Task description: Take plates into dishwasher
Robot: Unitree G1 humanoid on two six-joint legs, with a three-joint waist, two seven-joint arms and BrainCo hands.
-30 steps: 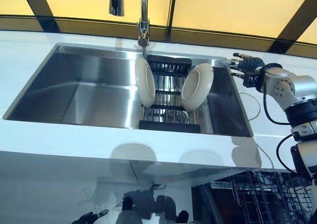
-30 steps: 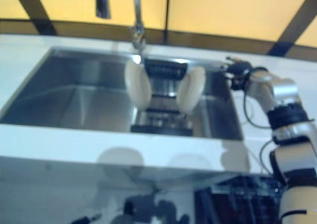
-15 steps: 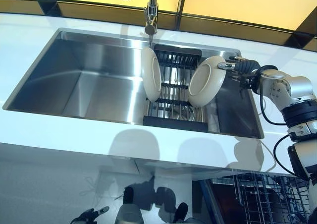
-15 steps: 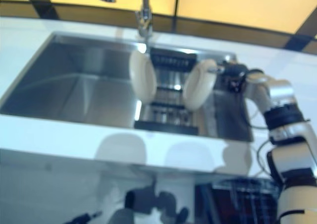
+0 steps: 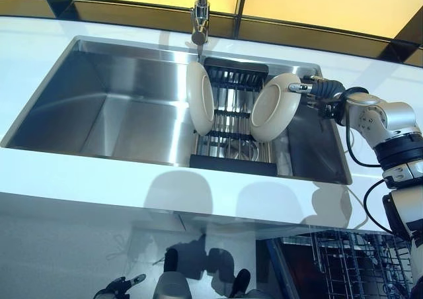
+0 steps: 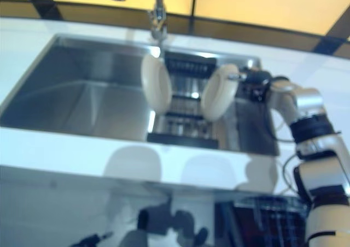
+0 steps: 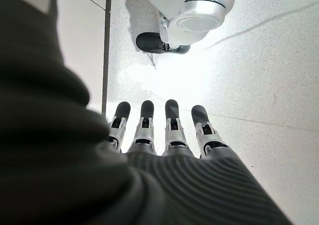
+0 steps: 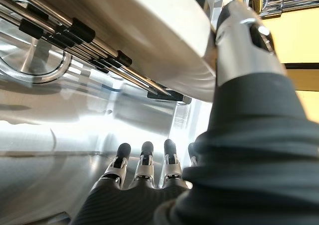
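Two cream plates stand on edge in a black wire rack [image 5: 231, 163] inside the steel sink [image 5: 112, 114]: the left plate [image 5: 200, 99] under the tap and the right plate [image 5: 274, 108] leaning toward the sink's right wall. My right hand [image 5: 322, 90] is at the right plate's upper rim. In the right wrist view its thumb [image 8: 244, 41] rests against the plate's edge [image 8: 149, 21], while the straight fingers [image 8: 144, 168] reach down behind the plate without curling round it. My left hand [image 7: 159, 135] hangs low over the floor, fingers straight and holding nothing.
A chrome tap [image 5: 200, 14] rises behind the rack. The white counter [image 5: 99, 180] frames the sink. Below the counter at the right, the pulled-out wire dishwasher rack [image 5: 350, 266] shows. The sink's left basin holds nothing.
The camera has shifted a little. My right hand has moved left from the sink's right rim to the right plate's upper edge. The plates stand as before.
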